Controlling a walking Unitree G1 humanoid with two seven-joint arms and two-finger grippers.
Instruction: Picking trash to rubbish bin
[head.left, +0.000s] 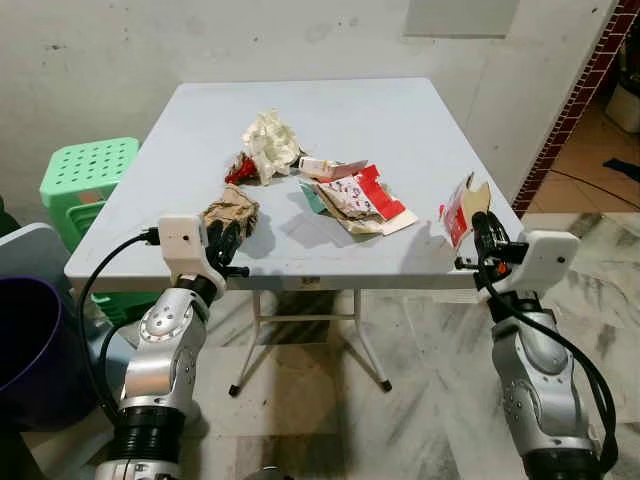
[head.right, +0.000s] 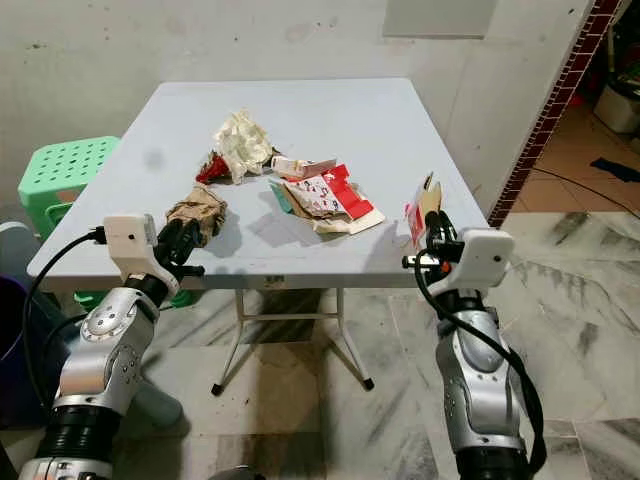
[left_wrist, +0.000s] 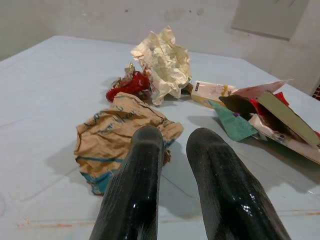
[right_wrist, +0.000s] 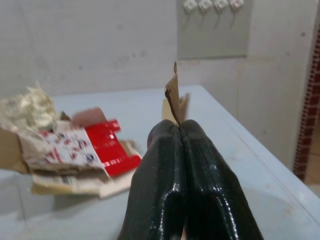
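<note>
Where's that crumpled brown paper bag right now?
The crumpled brown paper bag lies near the table's front edge on the robot's left, just ahead of the open left gripper, with the red wrapper beyond it.

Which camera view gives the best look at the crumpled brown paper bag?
The left wrist view: the crumpled brown paper bag is near, with blue print visible. In both eye views it is small, beside the left end effector.
</note>
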